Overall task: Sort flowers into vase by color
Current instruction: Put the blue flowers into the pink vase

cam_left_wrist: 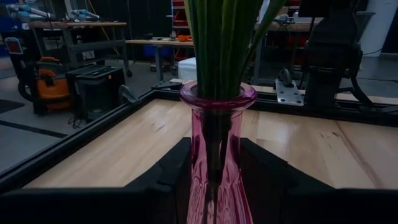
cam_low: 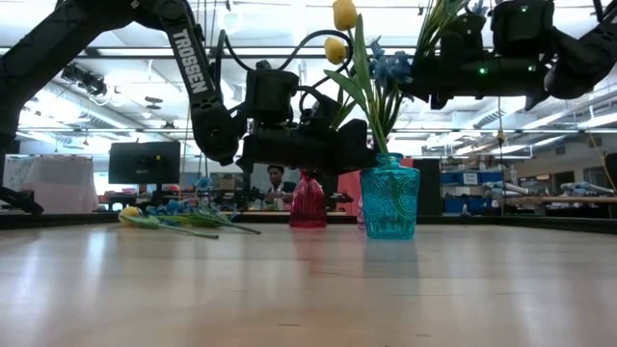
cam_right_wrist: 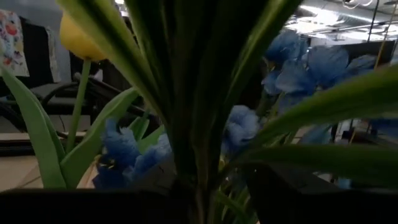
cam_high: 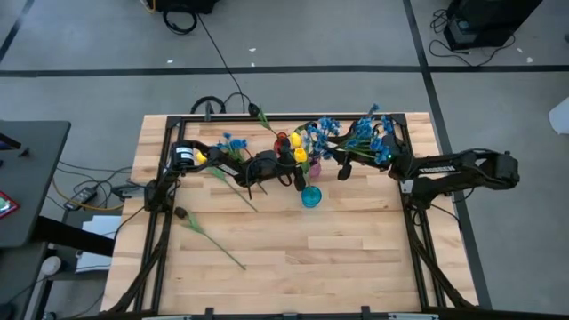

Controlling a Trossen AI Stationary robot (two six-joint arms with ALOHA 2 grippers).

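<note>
The left gripper (cam_high: 298, 171) reaches across the table's far half with its two dark fingers (cam_left_wrist: 171, 171) set either side of the pink vase (cam_left_wrist: 214, 155), closed against the glass. Green stems stand in that vase, with yellow buds (cam_high: 297, 147) above it. Farther left on the wooden table (cam_high: 293, 258), a yellow and blue flower (cam_high: 213, 153) lies flat near the left arm's base, and a bare green stem (cam_high: 209, 236) lies well apart toward the near left. In the low view those loose flowers (cam_low: 178, 219) show lying on the tabletop, and a person (cam_low: 278, 185) sits in the room behind.

Just beside the pink vase stands a teal vase (cam_low: 389, 198), which looks empty. A red vase (cam_low: 308, 202) stands behind in the low view.

The right gripper (cam_high: 351, 158) hangs above the vases among sprays of blue blossoms (cam_high: 373, 133); leaves (cam_right_wrist: 205, 93) crowd its wrist view, and whether its fingers are spread or gripping a stem cannot be told.
</note>
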